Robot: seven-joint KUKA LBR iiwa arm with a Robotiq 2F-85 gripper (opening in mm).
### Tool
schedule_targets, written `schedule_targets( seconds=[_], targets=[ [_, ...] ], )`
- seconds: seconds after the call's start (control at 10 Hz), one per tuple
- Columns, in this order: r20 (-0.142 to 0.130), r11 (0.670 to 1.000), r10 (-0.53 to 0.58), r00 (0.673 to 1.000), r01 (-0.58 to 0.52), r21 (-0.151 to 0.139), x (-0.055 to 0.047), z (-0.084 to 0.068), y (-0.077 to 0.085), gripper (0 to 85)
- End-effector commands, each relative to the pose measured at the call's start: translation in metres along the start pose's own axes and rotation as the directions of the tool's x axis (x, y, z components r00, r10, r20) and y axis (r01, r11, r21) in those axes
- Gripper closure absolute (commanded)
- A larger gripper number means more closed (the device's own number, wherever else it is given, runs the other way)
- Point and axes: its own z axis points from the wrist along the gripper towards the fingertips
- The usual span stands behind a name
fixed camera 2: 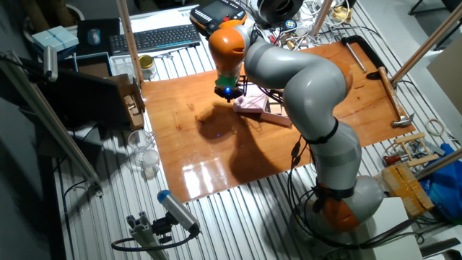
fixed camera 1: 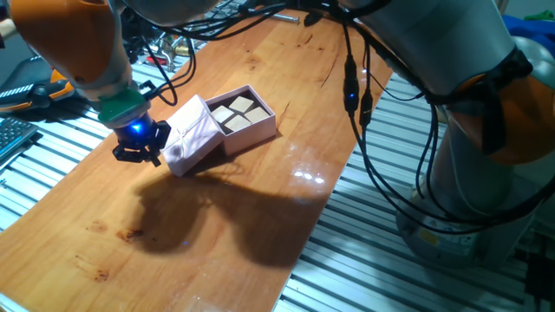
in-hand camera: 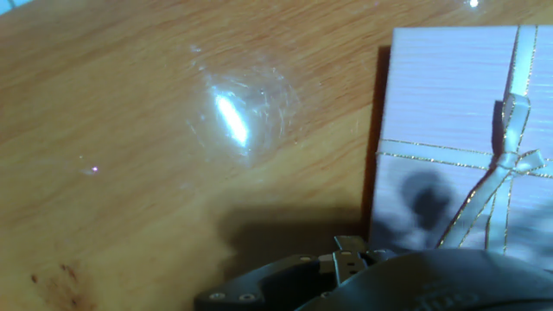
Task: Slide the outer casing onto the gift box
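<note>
The outer casing [fixed camera 1: 191, 134] is a pale pink cover with a thin ribbon cross and bow. It lies tilted against the left end of the gift box [fixed camera 1: 250, 117], a pink tray showing beige blocks. Whether the casing overlaps the tray's end is unclear. My gripper [fixed camera 1: 139, 149] hangs low just left of the casing's outer edge, close to it or touching. In the hand view the casing [in-hand camera: 458, 130] fills the right side with nothing between my fingers, which show at the bottom. The other fixed view shows the gripper [fixed camera 2: 228, 92] beside the casing [fixed camera 2: 251, 102].
A wooden tabletop [fixed camera 1: 217, 225] stretches toward the near edge, with slotted metal rails around it. Cables [fixed camera 1: 364, 130] hang along the right edge beside the arm's base. Tools and a keyboard [fixed camera 2: 155, 36] lie beyond the far side.
</note>
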Motion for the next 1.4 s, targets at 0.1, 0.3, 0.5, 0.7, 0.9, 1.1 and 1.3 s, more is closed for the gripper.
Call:
schedule_targets(
  seconds=[0.1,0.3,0.5,0.7,0.9,1.1,1.3],
  targets=[
    [-0.007,1.000,-0.003,1.000,0.003,-0.005,-0.008,-0.003,-0.003,85.0],
    [0.000,1.000,0.014,1.000,-0.014,0.006,-0.013,-0.004,-0.003,85.0],
    [-0.002,1.000,0.016,1.000,-0.016,0.008,-0.016,-0.003,-0.005,85.0],
    [0.001,1.000,-0.007,1.000,0.007,0.010,-0.016,-0.003,-0.005,85.0],
    [-0.002,0.999,-0.036,0.999,0.036,-0.001,-0.016,-0.003,-0.005,85.0],
    [-0.007,1.000,-0.026,1.000,0.026,-0.010,-0.016,-0.003,-0.005,85.0],
    [-0.008,1.000,0.002,1.000,-0.002,-0.018,-0.016,-0.003,-0.005,85.0]
  ],
)
